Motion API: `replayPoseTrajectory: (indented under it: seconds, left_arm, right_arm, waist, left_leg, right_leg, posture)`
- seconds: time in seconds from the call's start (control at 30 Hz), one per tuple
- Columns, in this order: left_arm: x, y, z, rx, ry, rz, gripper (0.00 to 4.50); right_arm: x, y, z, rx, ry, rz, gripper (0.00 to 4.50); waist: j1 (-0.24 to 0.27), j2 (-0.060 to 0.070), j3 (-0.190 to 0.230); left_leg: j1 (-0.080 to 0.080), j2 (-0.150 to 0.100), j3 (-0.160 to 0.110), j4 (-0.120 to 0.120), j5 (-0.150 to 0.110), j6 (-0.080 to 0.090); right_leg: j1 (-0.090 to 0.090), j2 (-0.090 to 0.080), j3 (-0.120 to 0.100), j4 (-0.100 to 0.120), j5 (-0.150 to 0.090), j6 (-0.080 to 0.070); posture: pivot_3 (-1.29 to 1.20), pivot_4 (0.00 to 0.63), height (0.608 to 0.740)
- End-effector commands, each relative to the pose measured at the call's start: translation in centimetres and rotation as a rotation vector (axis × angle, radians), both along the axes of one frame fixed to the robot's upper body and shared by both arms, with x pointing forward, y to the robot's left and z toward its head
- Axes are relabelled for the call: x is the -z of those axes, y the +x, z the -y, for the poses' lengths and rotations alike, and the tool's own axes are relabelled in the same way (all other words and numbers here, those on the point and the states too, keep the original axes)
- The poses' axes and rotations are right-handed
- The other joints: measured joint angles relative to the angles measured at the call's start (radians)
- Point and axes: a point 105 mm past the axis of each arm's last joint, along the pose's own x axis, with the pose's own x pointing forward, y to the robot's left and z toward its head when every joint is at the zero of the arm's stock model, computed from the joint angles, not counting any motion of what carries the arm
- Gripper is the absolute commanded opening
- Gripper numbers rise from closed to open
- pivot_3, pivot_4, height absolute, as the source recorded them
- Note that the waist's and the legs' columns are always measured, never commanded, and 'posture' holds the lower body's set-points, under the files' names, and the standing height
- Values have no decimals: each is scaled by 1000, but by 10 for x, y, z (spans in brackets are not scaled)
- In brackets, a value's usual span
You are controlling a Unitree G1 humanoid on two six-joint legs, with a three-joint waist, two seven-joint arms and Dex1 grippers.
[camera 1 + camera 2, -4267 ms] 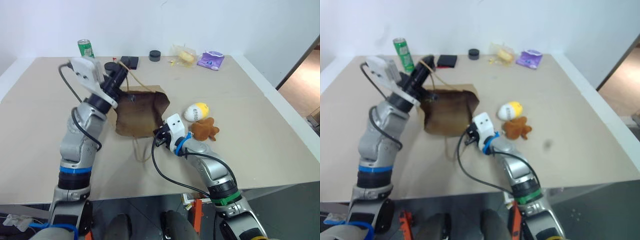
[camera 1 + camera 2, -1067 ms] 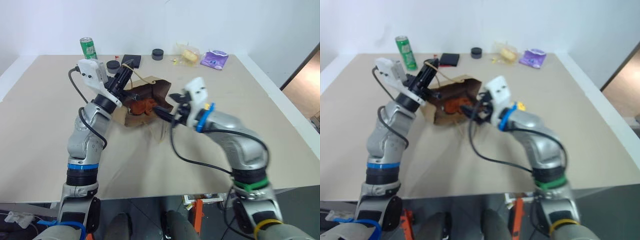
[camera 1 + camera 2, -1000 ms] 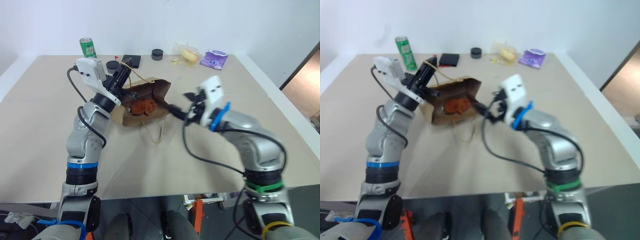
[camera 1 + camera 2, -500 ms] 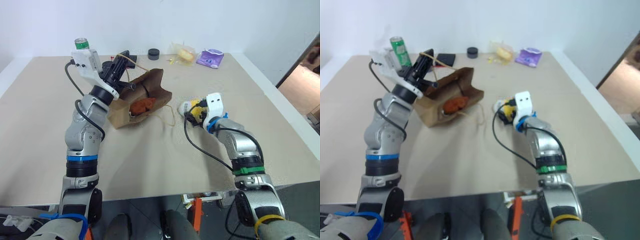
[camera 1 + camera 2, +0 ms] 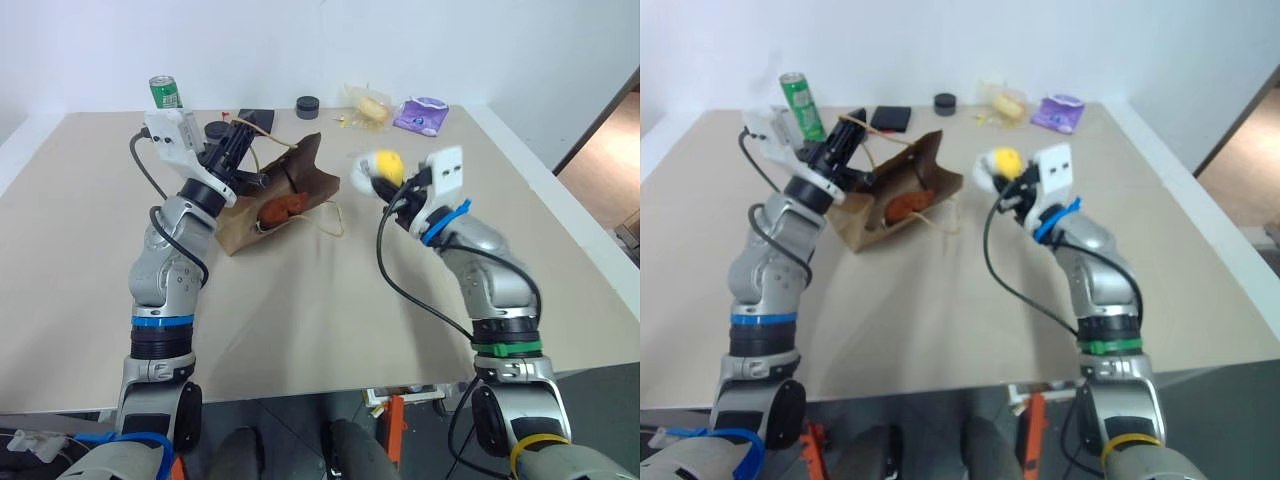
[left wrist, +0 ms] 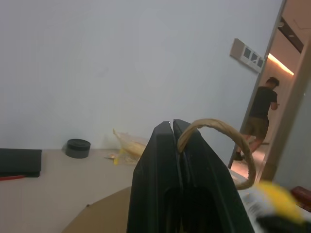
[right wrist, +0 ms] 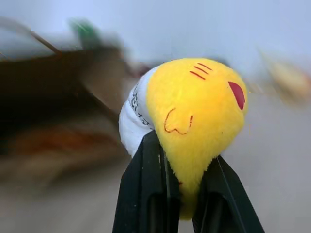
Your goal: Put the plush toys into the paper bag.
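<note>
Beige desk (image 5: 330,330): left end effector (image 5: 243,131) clamped on paper bag (image 5: 300,180) handle; right end effector (image 5: 392,186) clamped on egg plush (image 5: 375,168), raised above the desk.

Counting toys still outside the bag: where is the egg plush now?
In the left eye view, the egg plush is held in the right gripper above the table, right of the paper bag.

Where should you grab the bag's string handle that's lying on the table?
Pinch the loose handle at the far curve of its loop, away from the paper bag. It is probably best to come straight down from above with a finger on each side of the cord, because it lies flat on the table.
</note>
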Motion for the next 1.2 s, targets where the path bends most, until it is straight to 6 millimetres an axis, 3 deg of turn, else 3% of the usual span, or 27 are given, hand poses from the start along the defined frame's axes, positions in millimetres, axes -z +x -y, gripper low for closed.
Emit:
replayPoseTrajectory:
  seconds: [0.03,0.13,0.2,0.33,0.5,0.7,0.73,0.83,1.0,1.03,1.2]
  left_arm:
    - [-9,-6,2,10,5,42,0]
    - [-9,-5,3,12,1,42,0]
    - [-10,-5,3,12,-3,44,0]
    - [-10,-7,2,7,-9,47,0]
    - [-8,-7,3,2,-18,40,0]
    - [-9,-8,3,-3,-24,43,0]
    - [-9,-8,2,-5,-25,44,0]
    - [-8,-9,2,-6,-27,43,0]
    - [-8,-8,4,-2,-29,40,0]
    - [-8,-8,4,-2,-29,40,0]
    - [-8,-5,5,9,-34,30,0]
  right_arm:
    - [-15,-23,-37,-137,-127,13,14]
    - [-3,-25,-68,-188,-173,-48,13]
    - [7,-21,-77,-180,-192,-103,11]
    - [38,-12,-112,-189,-281,-181,11]
    - [35,-13,-153,-267,-314,-144,11]
    - [36,-4,-168,-255,-346,-122,11]
    - [34,-3,-167,-248,-343,-110,811]
    - [29,-2,-163,-245,-328,-84,1812]
    - [17,-4,-148,-226,-290,-37,4225]
    - [13,-5,-145,-221,-284,-27,4437]
    - [-14,-19,-115,-189,-224,63,4437]
  waist:
    - [0,0,0]
    - [-1,0,0]
    - [0,0,0]
    - [1,0,0]
    - [0,0,0]
    - [1,0,0]
    - [1,0,0]
    - [1,0,0]
    - [1,0,0]
    - [1,0,0]
    - [1,0,0]
  left_leg:
    - [0,0,0,0,0,0]
    - [3,1,1,0,0,0]
    - [3,1,0,0,0,0]
    - [1,1,1,0,0,0]
    - [0,1,1,0,0,0]
    - [-1,1,0,1,0,0]
    - [-1,1,0,1,0,0]
    - [-2,1,0,1,0,0]
    - [-2,1,-1,1,0,0]
    - [-2,1,-1,1,0,0]
    - [-2,1,-1,1,0,0]
  right_leg:
    - [0,0,0,0,0,0]
    - [1,1,0,1,0,-2]
    - [1,1,0,1,0,-2]
    - [0,1,0,1,0,-2]
    - [-1,1,1,1,0,-2]
    - [-1,1,-1,1,0,-2]
    - [-1,1,-1,1,0,-2]
    - [-2,1,-1,1,0,-2]
    - [-2,1,-2,1,0,-2]
    - [-2,1,-2,1,0,-2]
    - [-2,1,-2,1,0,-2]
  posture:
    - [0,150,740]
    - [0,150,740]
    - [0,150,740]
    - [0,150,740]
    - [0,150,740]
    - [0,150,740]
    - [0,150,740]
    - [0,150,740]
    - [0,150,740]
    - [0,150,740]
    - [0,150,740]
